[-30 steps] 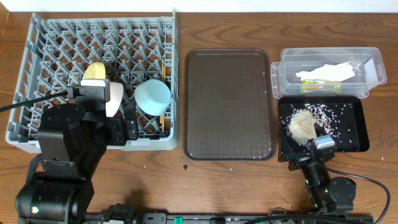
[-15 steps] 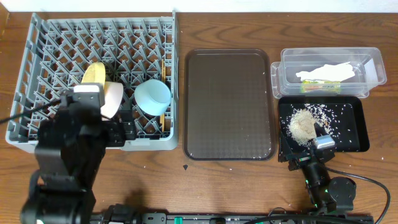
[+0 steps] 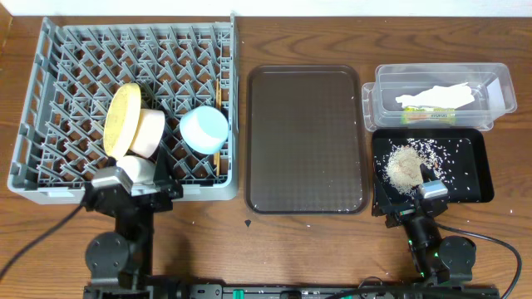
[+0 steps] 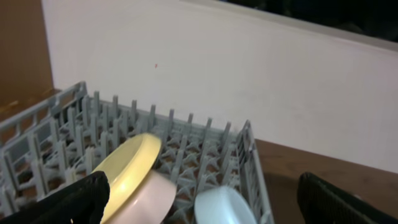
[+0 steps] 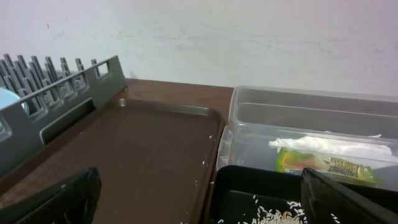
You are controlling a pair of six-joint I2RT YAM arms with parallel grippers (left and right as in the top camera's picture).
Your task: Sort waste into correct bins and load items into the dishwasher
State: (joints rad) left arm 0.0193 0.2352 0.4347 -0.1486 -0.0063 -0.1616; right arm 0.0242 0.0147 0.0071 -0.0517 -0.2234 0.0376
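Note:
The grey dish rack (image 3: 50,100) holds the yellow plate (image 3: 122,119) on edge, with the pinkish-white bowl (image 3: 150,134) leaning on it and the light blue bowl (image 3: 204,129) to its right. All three also show in the left wrist view: plate (image 4: 127,171), pink bowl (image 4: 149,199), blue bowl (image 4: 221,208). Chopsticks (image 3: 218,100) lie in the rack by the blue bowl. A small white object (image 3: 138,171), perhaps the cup, sits at the rack's front. My left gripper (image 3: 133,187) is open and empty at the rack's front edge. My right gripper (image 3: 420,198) is open and empty at the black tray's front edge.
The clear tub (image 3: 378,100) holds the white napkin (image 3: 440,97) and the green-and-orange wrapper (image 5: 323,163). The black tray (image 3: 474,141) holds rice and a pale clump (image 3: 404,166). The brown serving tray (image 3: 306,137) lies between rack and bins, with a few stray grains.
My left arm has come down a little and turned at the rack's front edge, uncovering the plate and pink bowl in the rack. The right arm has not moved.

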